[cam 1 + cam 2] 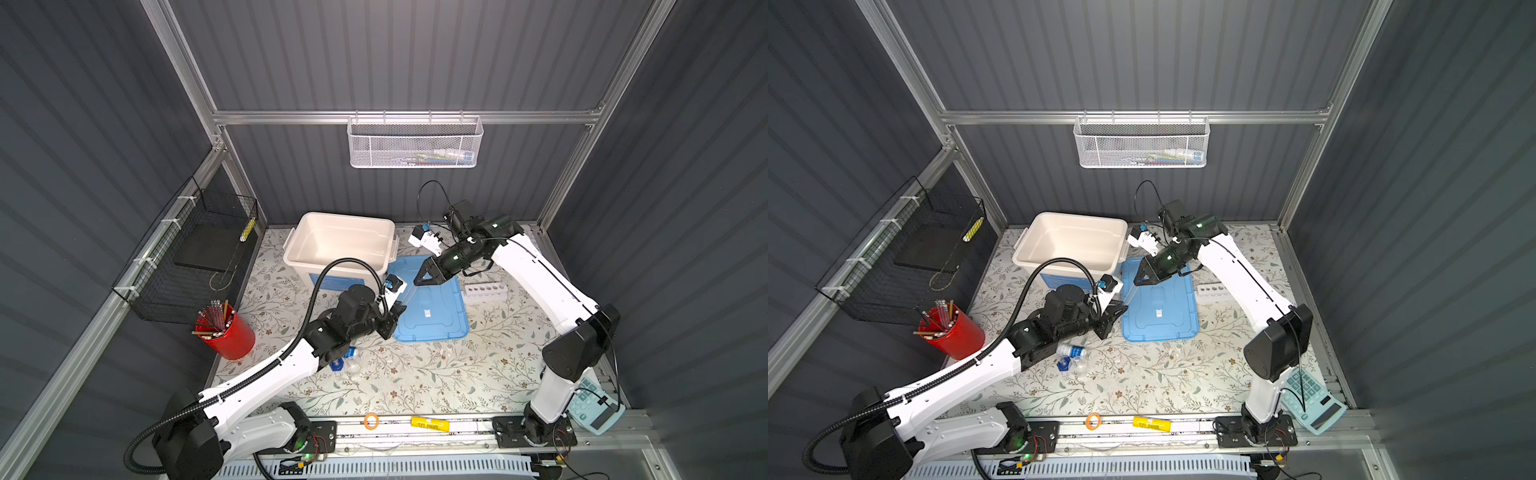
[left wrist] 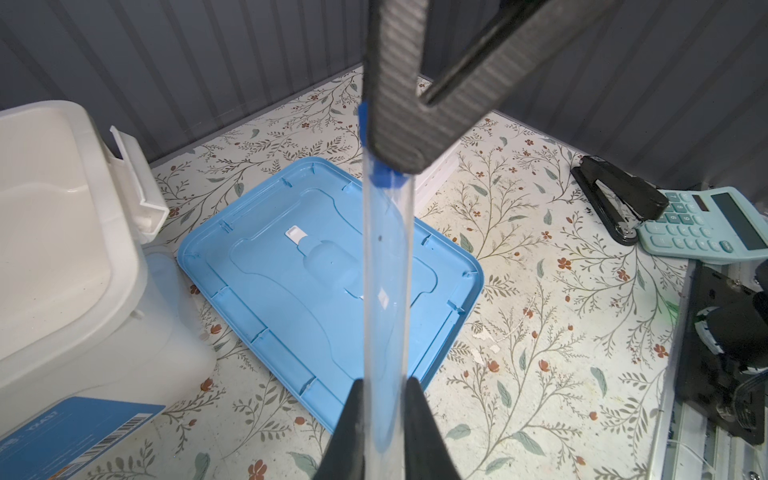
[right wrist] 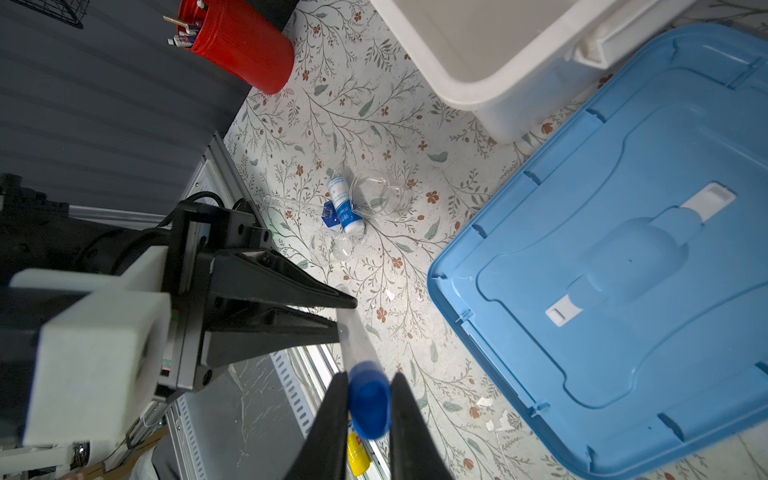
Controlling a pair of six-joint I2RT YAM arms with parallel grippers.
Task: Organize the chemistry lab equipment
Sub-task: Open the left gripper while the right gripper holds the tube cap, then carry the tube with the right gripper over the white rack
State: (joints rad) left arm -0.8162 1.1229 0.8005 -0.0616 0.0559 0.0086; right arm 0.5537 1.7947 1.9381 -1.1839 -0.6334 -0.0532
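The blue-capped long tube (image 2: 384, 291) hangs in the air over the edge of the blue lid (image 1: 432, 303), held at both ends. My left gripper (image 2: 384, 386) is shut on its clear lower part. My right gripper (image 3: 370, 382) is shut on its blue cap (image 3: 370, 399). In both top views the two grippers (image 1: 399, 309) (image 1: 417, 281) meet beside the white bin (image 1: 340, 245). On the mat by the left arm lie a white blue-labelled bottle (image 3: 343, 203), a round flask (image 3: 332, 247), a clear vessel (image 3: 374, 195) and a cylinder's blue base (image 3: 330, 214). The white holed rack (image 1: 485, 289) stands right of the lid.
A red cup of sticks (image 1: 226, 332) stands at the left, below a black wire basket (image 1: 195, 257). A pale blue calculator (image 1: 594, 405) and a black stapler (image 2: 619, 199) lie by the right arm's base. A white mesh basket (image 1: 415, 141) hangs on the back wall.
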